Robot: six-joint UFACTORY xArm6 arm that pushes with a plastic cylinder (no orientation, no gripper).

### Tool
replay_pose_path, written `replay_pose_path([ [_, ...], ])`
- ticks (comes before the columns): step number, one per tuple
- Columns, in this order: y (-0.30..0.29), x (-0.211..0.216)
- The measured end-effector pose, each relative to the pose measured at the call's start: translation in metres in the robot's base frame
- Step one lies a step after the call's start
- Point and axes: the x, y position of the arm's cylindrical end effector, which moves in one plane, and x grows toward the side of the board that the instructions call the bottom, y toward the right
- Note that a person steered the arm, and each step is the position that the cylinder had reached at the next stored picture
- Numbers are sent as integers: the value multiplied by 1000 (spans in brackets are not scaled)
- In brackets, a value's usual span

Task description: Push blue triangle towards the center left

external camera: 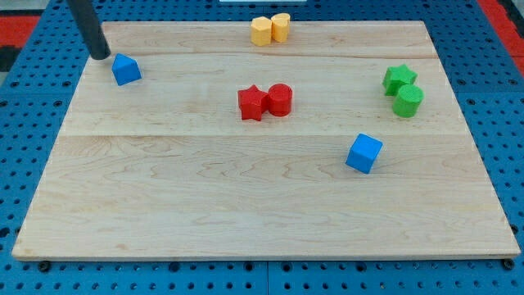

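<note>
The blue triangle [125, 70] lies near the top left corner of the wooden board [205, 188]. My tip [99, 56] is down at the board's top left edge, just up and to the left of the blue triangle, a small gap apart from it. The dark rod rises from there out of the view's top.
A red star [252, 103] and a red cylinder [280, 99] touch near the board's middle. Two yellow blocks [270, 29] sit at the top edge. A green star [399, 79] and a green cylinder [408, 101] are at the right. A blue cube [363, 153] lies right of centre.
</note>
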Motion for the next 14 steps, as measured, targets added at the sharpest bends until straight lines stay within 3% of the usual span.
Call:
replay_pose_path([
  [2,25,5],
  [5,25,59],
  [9,68,58],
  [14,61,106],
])
